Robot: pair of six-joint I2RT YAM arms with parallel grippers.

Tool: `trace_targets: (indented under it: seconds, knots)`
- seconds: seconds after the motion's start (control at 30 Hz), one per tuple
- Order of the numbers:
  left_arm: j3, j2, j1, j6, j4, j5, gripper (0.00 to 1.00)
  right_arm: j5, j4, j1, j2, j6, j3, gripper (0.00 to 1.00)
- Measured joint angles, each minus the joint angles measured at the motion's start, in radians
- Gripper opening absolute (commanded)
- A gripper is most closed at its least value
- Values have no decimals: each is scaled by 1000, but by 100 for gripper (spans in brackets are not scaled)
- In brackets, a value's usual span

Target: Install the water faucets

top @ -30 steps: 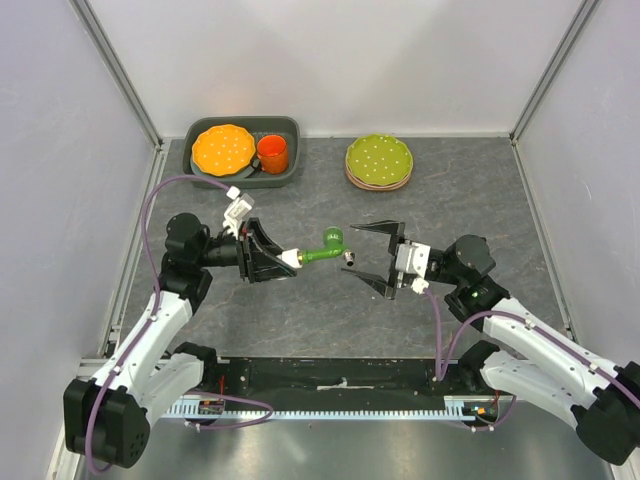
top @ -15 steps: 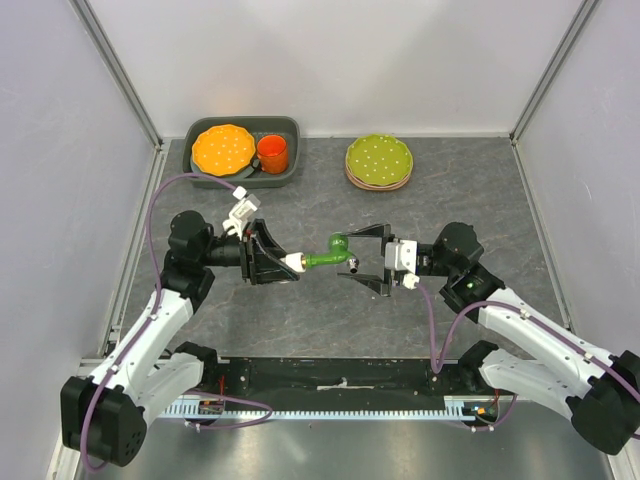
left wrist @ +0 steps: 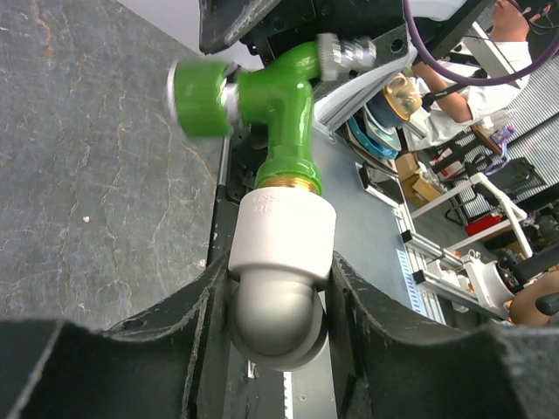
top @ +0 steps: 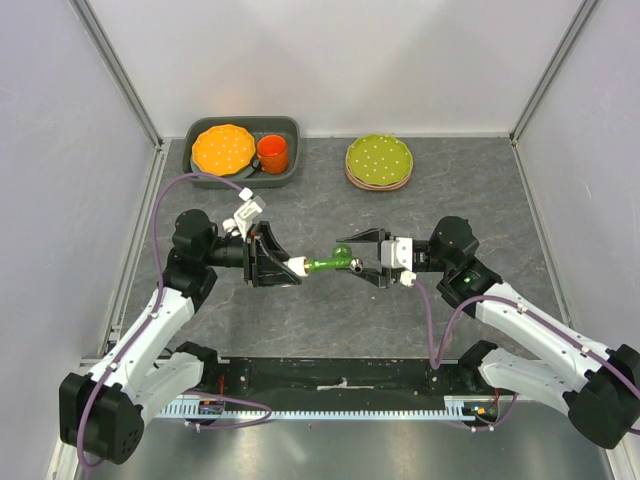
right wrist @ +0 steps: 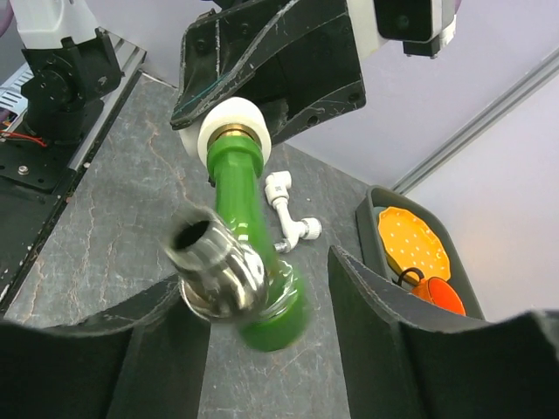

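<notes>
The green faucet (top: 325, 263) is held level above the table between the two arms. My left gripper (top: 288, 266) is shut on its white cylindrical end piece (left wrist: 281, 249), with the green T-shaped body (left wrist: 284, 105) sticking out beyond the fingers. My right gripper (top: 357, 256) is open, and its jaws stand on either side of the faucet's head and metal spout (right wrist: 214, 262) with a gap on the right. A white cable fitting sits on the left arm's wrist behind the left gripper, seen in the right wrist view.
A dark tray (top: 285, 178) at the back left holds an orange plate (top: 223, 147) and an orange cup (top: 272, 153). A stack of green plates (top: 379, 160) sits at the back centre. Grey walls close in the sides.
My right gripper has moved left and narrowed, so its jaws now straddle the faucet's head. My left gripper has shifted slightly right with the faucet still in it.
</notes>
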Motion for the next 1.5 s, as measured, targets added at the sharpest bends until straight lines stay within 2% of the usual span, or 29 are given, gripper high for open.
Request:
trace_targets:
  seconds: [0.07,0.1,0.27,0.3,0.37,0.4,0.57,0.73,0.77,0.8,0.87,0.97,1.07,1.2,1.5]
  knots:
    - [1,0,-2,0,0,0,2,-10,-9,0,2,-3,3,47]
    - [1,0,-2,2,-1,0,2,-12,-13,0,2,-4,3,39]
    - [9,1,-3,21,-19,-1,2,-32,-33,0,7,-4,10,19]
    - [13,1,-5,26,-24,-1,2,-34,-33,0,8,-4,12,10]
    - [19,1,-7,34,-32,-1,2,-38,-33,0,8,0,16,3]
    - [21,2,-8,38,-35,-1,2,-40,-34,0,9,3,18,0]
    - [36,12,-13,84,-100,-32,2,-23,-33,0,18,23,23,0]
    - [68,-15,-13,201,-261,-190,2,129,-29,0,17,167,23,29]
    - [74,-23,-13,226,-297,-233,2,175,-31,0,17,220,23,37]
    - [76,-31,-13,248,-330,-274,2,215,-34,0,16,271,23,57]
    - [76,-48,-13,285,-384,-349,2,294,-57,0,16,365,23,69]
    - [76,-82,-13,332,-454,-449,2,360,-104,0,28,460,22,80]
    - [72,-131,-13,372,-503,-530,2,415,-179,0,61,537,22,85]
    - [64,-189,-13,404,-530,-594,2,487,-287,0,123,612,22,84]
    - [46,-211,-13,428,-568,-647,2,560,-527,0,327,669,31,72]
